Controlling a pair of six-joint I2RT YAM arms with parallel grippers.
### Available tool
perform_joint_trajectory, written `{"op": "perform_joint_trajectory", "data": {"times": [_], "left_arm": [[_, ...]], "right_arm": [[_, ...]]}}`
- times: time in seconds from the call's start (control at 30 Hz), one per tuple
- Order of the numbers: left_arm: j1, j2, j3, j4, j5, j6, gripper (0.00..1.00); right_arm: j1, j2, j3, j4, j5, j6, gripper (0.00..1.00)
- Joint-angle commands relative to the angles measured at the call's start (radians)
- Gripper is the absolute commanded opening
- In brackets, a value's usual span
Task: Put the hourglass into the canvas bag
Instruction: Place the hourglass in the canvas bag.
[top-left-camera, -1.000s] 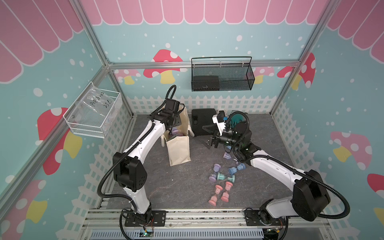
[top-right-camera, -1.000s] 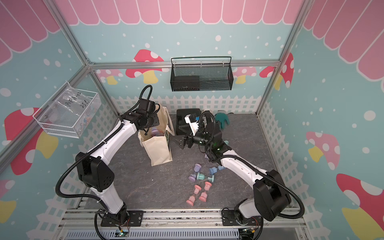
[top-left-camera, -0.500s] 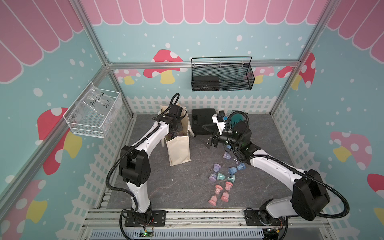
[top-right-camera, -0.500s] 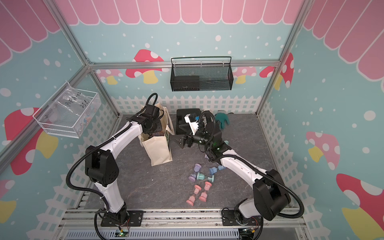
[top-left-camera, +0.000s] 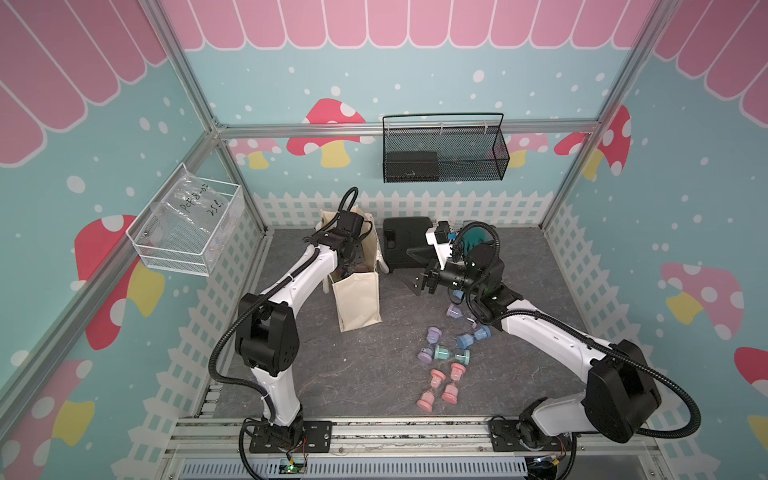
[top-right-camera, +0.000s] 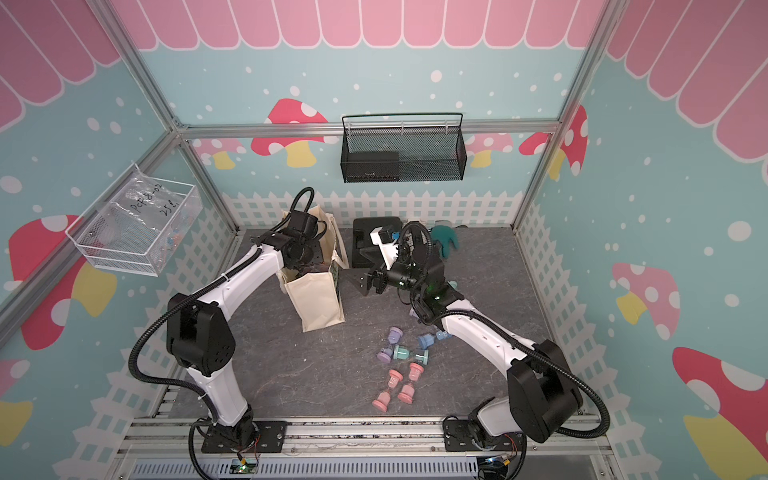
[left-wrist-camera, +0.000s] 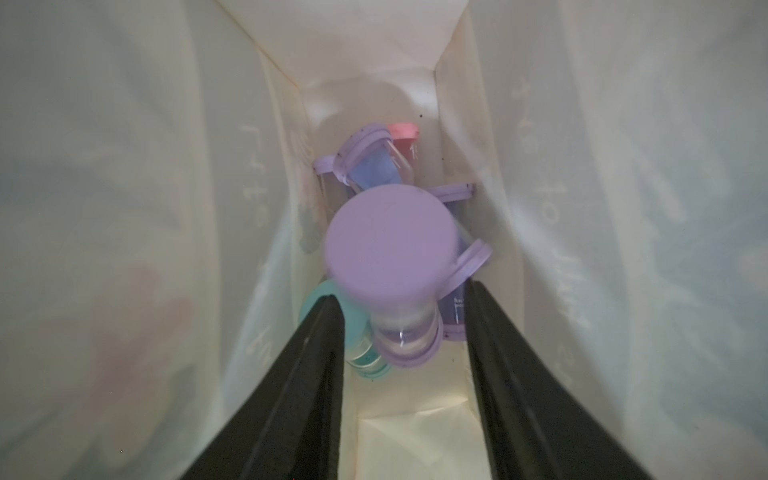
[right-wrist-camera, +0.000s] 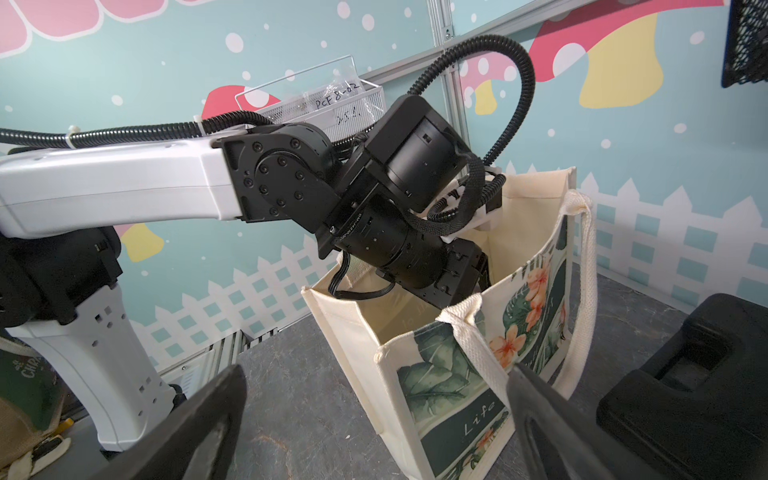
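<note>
The cream canvas bag stands upright at the back left of the table. My left gripper reaches down inside it and is hidden by the bag in both top views. Its jaws stand open, with a gap on each side of a blurred purple hourglass that hangs loose between them. Below it, several more hourglasses lie on the bag's floor. My right gripper hovers open and empty just right of the bag's printed side.
Several loose hourglasses in purple, blue, teal and pink lie scattered in front of the right arm. A flat black case and a teal object sit at the back. Wire baskets hang on the walls.
My left gripper has gone from above the bag's mouth down into the bag. Its jaws have parted and let go of the purple hourglass. The right arm has stayed put.
</note>
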Motion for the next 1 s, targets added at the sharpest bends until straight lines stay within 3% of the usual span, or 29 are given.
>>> {"op": "perform_joint_trajectory", "data": {"times": [0.0, 0.67, 0.97], "left_arm": [[0.0, -0.076, -0.011, 0.015, -0.014, -0.012, 0.52], [-0.08, -0.36, -0.022, 0.06, 0.035, -0.023, 0.66], [-0.244, -0.481, -0.117, 0.108, 0.028, -0.036, 0.68]], "right_arm": [[-0.005, -0.033, -0.017, -0.001, 0.016, -0.012, 1.0], [-0.019, -0.176, -0.084, -0.18, 0.199, -0.067, 1.0], [-0.026, -0.241, -0.112, -0.305, 0.263, -0.074, 1.0]]}}
